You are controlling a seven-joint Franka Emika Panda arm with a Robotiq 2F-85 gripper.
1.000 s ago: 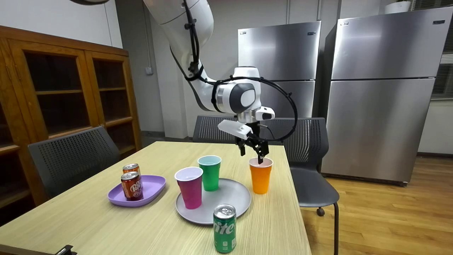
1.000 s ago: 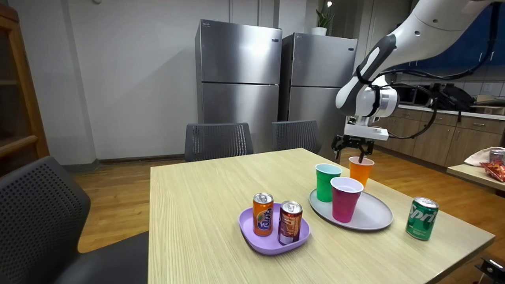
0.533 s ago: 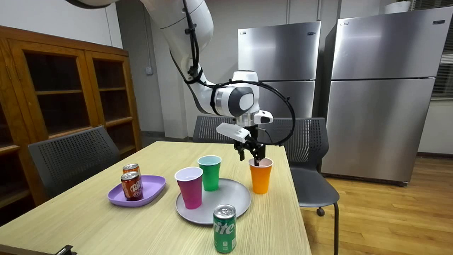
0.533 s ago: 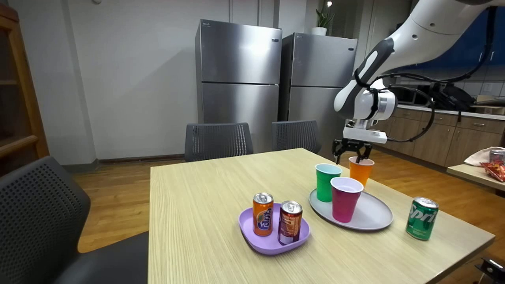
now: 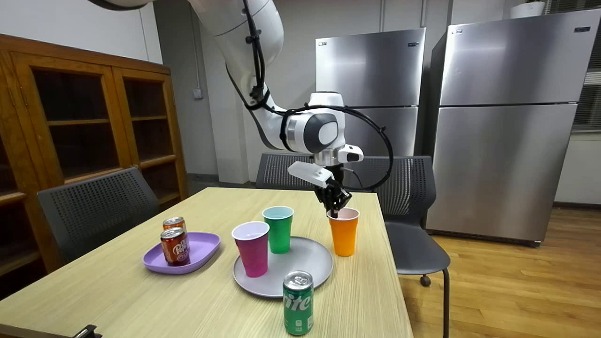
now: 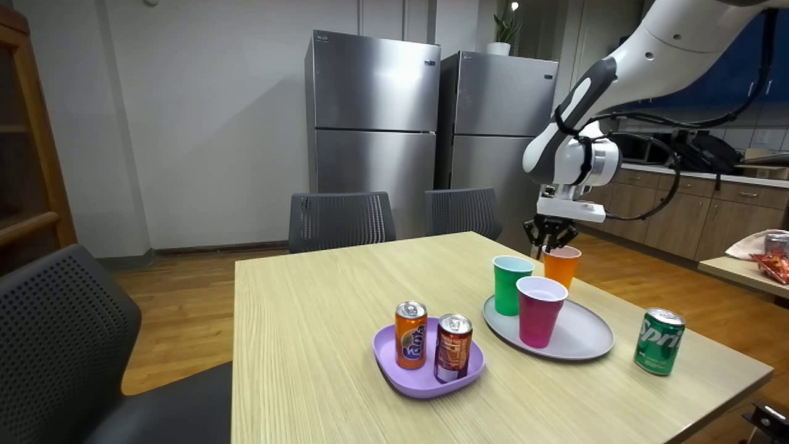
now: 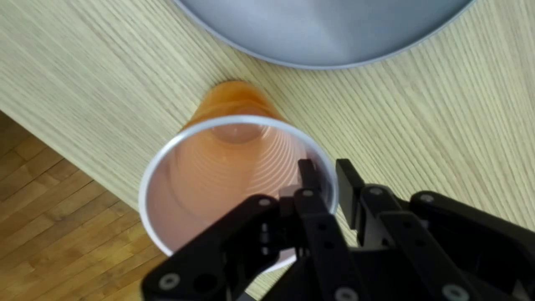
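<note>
Pinching the rim of an orange plastic cup (image 7: pixel 230 175), my fingers (image 7: pixel 350 175) are drawn together on its wall, one tip inside the mouth and the other outside. The cup reaches down below my fingers, close to upright; its base rests on the wood-grain table (image 6: pixel 333 308). Just beside that base, also lower than my fingers, lies a gray plate (image 5: pixel 300 270), apart from the cup. On it stand a green plastic cup (image 5: pixel 280 232), the nearer to my fingers, and a magenta plastic cup (image 6: pixel 538 314), both upright. Past the plate, well apart from my fingers, a Sprite can (image 5: pixel 298 305) stands on the table. Also well away from them, a purple tray (image 5: pixel 204 251) holds a Fanta can (image 6: pixel 411 336) and a Dr Pepper can (image 5: pixel 176 246), both upright. Behind my fingers, in an exterior view, a dark mesh-backed chair (image 5: pixel 413 183) stands near the table's edge.
</note>
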